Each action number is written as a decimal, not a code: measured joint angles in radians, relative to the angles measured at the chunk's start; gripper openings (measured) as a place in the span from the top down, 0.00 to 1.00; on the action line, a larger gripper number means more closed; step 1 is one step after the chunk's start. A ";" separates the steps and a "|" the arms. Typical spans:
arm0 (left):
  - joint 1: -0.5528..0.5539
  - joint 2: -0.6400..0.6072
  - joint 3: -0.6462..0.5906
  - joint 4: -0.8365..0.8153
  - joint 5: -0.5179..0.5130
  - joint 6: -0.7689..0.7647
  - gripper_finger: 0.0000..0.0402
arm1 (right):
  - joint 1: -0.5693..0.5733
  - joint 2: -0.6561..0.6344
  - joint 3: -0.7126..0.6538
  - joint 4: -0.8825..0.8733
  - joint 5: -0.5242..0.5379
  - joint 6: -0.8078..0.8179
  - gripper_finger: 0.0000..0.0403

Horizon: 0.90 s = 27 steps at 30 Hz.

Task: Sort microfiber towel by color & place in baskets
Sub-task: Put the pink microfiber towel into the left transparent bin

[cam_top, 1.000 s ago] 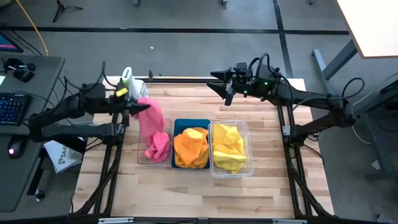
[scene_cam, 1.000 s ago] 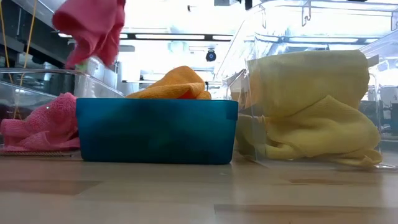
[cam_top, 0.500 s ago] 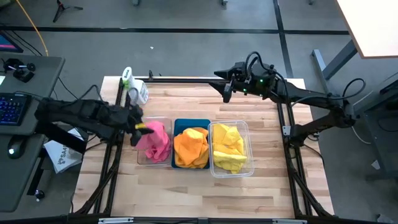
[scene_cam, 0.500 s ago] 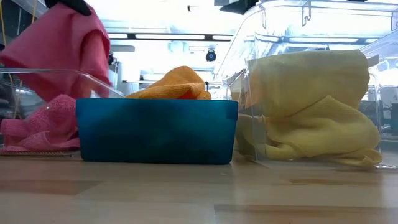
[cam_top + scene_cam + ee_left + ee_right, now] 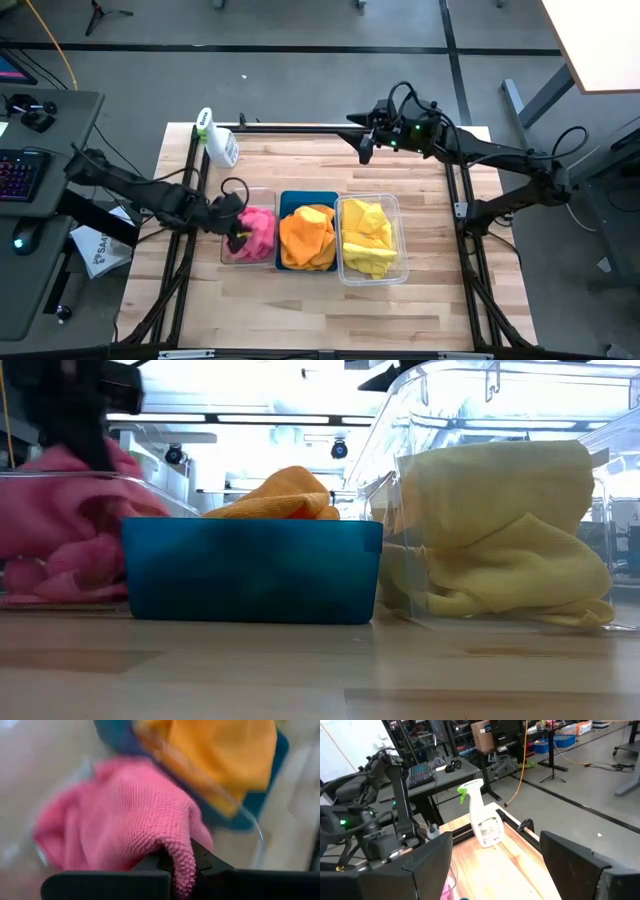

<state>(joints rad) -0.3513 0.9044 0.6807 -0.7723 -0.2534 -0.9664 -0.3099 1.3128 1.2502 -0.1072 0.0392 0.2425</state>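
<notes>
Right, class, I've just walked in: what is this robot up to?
The left gripper is shut on a pink towel, lowering it into the clear basket at the row's left end. Orange towels fill the blue basket; yellow towels fill the other clear one. The right gripper waits open at the table's far edge.

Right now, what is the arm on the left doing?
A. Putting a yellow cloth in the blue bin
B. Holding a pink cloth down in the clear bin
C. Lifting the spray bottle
B: the left gripper pinches the pink towel inside the clear basket.
</notes>
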 joint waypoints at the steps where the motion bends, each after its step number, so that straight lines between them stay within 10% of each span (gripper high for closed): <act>1: 0.017 0.005 0.000 0.017 -0.026 0.031 1.00 | 0.000 0.000 0.000 -0.002 -0.002 -0.001 0.27; 14: 0.162 0.290 0.000 0.041 0.171 0.724 1.00 | -0.005 0.000 0.000 -0.025 -0.003 -0.008 0.27; 27: 0.182 0.452 0.094 -0.028 0.327 0.804 0.72 | -0.004 0.000 0.000 -0.039 -0.002 0.022 0.27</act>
<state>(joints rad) -0.1696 1.3560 0.7746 -0.8002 0.0740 -0.1627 -0.3138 1.3128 1.2499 -0.1459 0.0376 0.2646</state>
